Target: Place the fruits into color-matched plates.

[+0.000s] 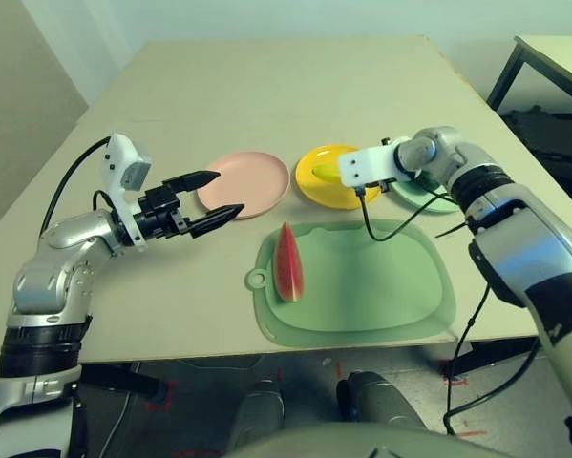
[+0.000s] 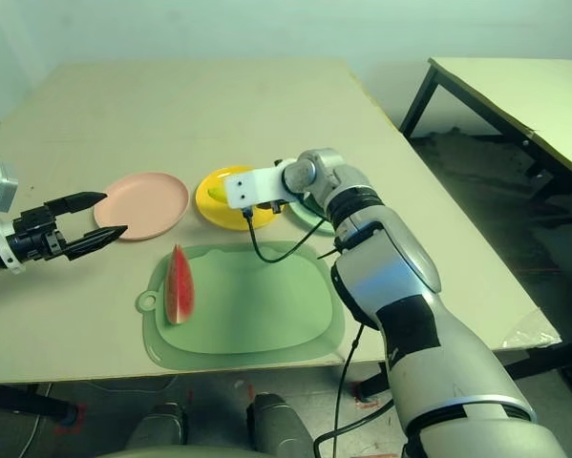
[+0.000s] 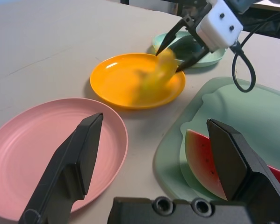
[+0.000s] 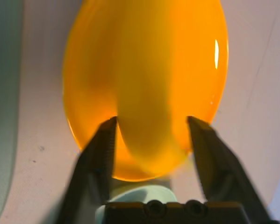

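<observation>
My right gripper [image 3: 177, 44] is over the yellow plate [image 1: 314, 191] with its fingers spread apart. The banana [image 3: 156, 74] sits blurred between them, right above the plate, and I can't tell if it's touching either finger or the plate. My left gripper [image 1: 212, 197] is wide open with nothing in it, hovering near the pink plate [image 1: 257, 186]. The watermelon wedge [image 1: 287, 264] lies on the green mat [image 1: 400, 286] on the tabletop [image 1: 266, 86]. The mint plate [image 3: 217, 56] sits just past the yellow one, partly behind my right arm.
</observation>
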You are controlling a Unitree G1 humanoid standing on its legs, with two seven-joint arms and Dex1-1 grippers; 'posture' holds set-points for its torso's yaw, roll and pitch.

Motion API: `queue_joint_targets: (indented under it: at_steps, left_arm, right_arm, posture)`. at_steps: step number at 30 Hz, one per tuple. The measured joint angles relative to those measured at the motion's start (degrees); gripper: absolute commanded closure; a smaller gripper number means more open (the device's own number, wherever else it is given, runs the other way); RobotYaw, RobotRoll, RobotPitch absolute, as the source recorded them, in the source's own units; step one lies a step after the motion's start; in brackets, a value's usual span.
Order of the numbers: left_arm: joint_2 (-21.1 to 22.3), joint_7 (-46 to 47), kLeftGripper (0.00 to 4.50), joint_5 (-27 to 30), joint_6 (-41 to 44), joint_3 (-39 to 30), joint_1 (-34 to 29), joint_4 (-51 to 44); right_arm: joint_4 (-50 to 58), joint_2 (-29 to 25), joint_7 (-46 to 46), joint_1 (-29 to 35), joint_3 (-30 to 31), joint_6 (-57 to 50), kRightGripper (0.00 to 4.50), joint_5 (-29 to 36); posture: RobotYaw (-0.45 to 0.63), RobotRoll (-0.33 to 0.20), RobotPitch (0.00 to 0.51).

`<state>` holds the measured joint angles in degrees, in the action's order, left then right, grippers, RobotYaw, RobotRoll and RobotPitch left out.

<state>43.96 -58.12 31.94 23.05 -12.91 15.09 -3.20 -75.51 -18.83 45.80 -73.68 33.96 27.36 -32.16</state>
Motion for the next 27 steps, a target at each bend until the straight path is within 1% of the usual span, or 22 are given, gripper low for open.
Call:
queue_joint_targets:
  at_steps: [1, 2, 7, 10, 16, 18, 19, 21, 24, 26, 27]
  left_arm:
    - [0.00, -0.06, 0.00, -0.02, -0.01, 0.00, 0.01, 0.01]
    - [0.00, -0.15, 0.00, -0.05, -0.05, 0.00, 0.02, 0.02]
    - [0.00, -0.32, 0.00, -0.29, -0.39, 0.04, 0.51, 0.66]
    - [0.00, -0.37, 0.00, -0.42, -0.71, 0.07, 0.51, 0.91]
    - [0.00, -0.66, 0.00, -1.18, -2.27, 0.07, 0.28, 1.29]
    - [-0.01, -0.79, 0.00, -1.59, -3.03, 0.10, -0.06, 1.55]
    - [-0.02, -0.81, 0.00, -1.79, -3.57, 0.13, -0.26, 1.88]
    - [-0.14, -0.83, 0.00, -2.35, -4.34, 0.29, -0.56, 2.45]
    - [-0.60, -0.86, 0.00, -2.74, -5.24, 0.50, -0.68, 3.32]
    - [-1.13, -0.82, 0.00, -2.94, -5.99, 0.68, -0.42, 4.06]
    - [-1.32, -0.77, 0.00, -3.09, -6.30, 0.78, -0.26, 4.60]
  right_arm:
    - [0.00, 0.01, -0.02, 0.03, 0.00, 0.03, 0.15, -0.05]
    - [0.00, 0.00, -0.03, 0.04, -0.02, 0.08, 0.06, -0.06]
    - [0.00, -0.53, 0.11, 0.21, -0.37, 0.81, 0.06, -0.02]
    - [0.20, -1.98, 1.35, 0.20, -2.70, 0.89, 0.06, 1.37]
    - [3.91, -5.52, 10.48, 0.29, -13.67, -3.12, 0.06, 11.94]
    - [8.39, -7.04, 14.53, 1.69, -18.48, -8.29, 0.06, 17.19]
    - [12.34, -7.45, 16.88, 3.74, -21.57, -12.81, 0.06, 20.77]
    - [21.15, -8.08, 20.65, 9.23, -25.41, -21.91, 0.06, 26.64]
    - [40.50, -9.05, 23.35, 23.43, -30.49, -38.14, 0.06, 36.32]
    - [52.01, -9.32, 22.38, 32.32, -34.17, -49.09, 0.06, 42.71]
    - [55.99, -9.49, 21.53, 35.62, -35.73, -52.93, 0.06, 45.00]
  posture:
    - [-0.05, 0.000, 0.056]
    - [-0.05, 0.000, 0.056]
    - [-0.05, 0.000, 0.053]
    - [-0.04, 0.000, 0.055]
    - [-0.05, 0.000, 0.058]
    - [-0.06, 0.000, 0.061]
    - [-0.07, 0.000, 0.059]
    - [-0.08, 0.000, 0.058]
    - [-0.11, 0.000, 0.056]
    - [-0.12, 0.000, 0.056]
    - [-0.12, 0.000, 0.055]
